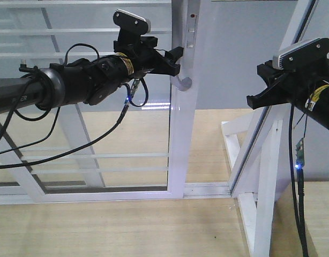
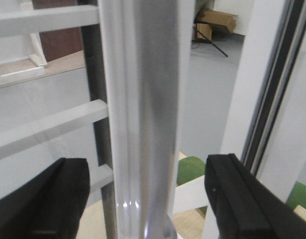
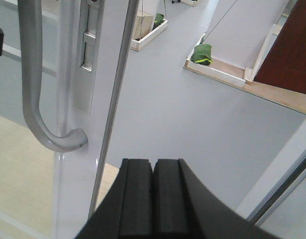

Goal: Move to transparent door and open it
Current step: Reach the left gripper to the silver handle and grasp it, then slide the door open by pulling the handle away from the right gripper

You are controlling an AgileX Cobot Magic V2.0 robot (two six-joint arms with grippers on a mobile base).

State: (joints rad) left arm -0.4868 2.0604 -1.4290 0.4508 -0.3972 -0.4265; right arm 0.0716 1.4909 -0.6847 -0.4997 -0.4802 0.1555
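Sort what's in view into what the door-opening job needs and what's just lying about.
Job: transparent door; grey pull handle; left end effector, open at the handle.
Lying about: cardboard box; green bag; white support brace; right end effector, shut, apart from the door.

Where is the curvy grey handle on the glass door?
In the front view, the handle sits on the transparent door, on its white right-hand stile, upper middle, between the open fingers of the left tool; the right tool is farther right.
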